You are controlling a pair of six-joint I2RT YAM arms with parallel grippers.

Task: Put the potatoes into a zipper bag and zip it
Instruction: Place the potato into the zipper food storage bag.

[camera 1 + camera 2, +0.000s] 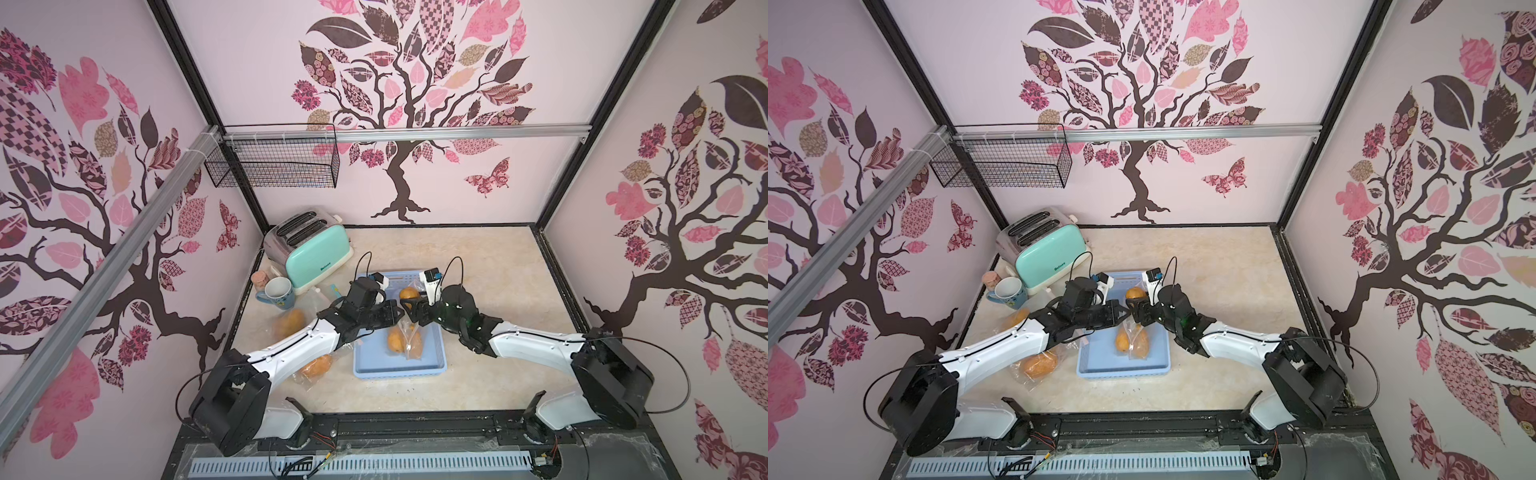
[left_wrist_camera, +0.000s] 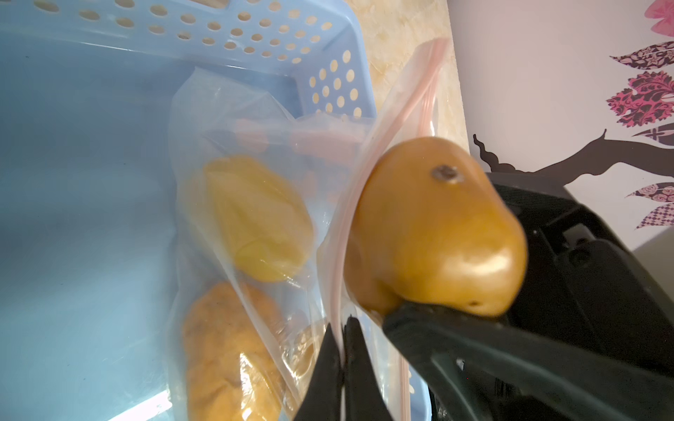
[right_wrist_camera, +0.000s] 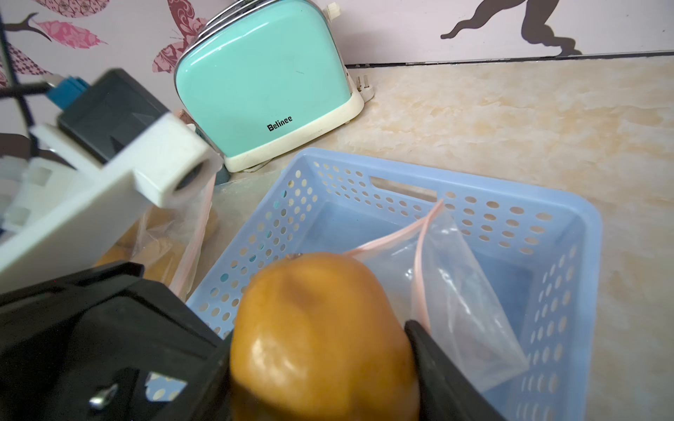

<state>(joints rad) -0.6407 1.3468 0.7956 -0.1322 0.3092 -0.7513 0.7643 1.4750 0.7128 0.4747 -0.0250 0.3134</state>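
The enclosure walls carried a pink and brown tree decal [image 1: 399,104]. The work surface was a beige marbled countertop [image 1: 490,266]. A mint toaster [image 1: 309,259] stood at the centre left of both top views. Its side read "Belinee" in the right wrist view, but the lettering was too small to read in the top views.

A perforated blue basket [image 1: 399,369] sat at the centre of the countertop. Inside it lay a clear zipper bag [image 3: 463,291] with a pink seal strip, containing two potatoes [image 2: 255,218].

Left of the basket, a second bag [image 1: 291,322] and a third bag [image 1: 318,365] showed orange potatoes. The left arm crossed between them and hid their edges.

The left gripper [image 2: 341,328] was closed tight on the zipper bag's seal strip. The right gripper [image 3: 317,331] was clamped on the held potato [image 2: 434,226], above the basket's far half and at the bag's rim.

A patterned mug [image 1: 277,293] stood beside the toaster. The pinkish item behind it could not be identified. In both top views the grippers hid the bag mouth.
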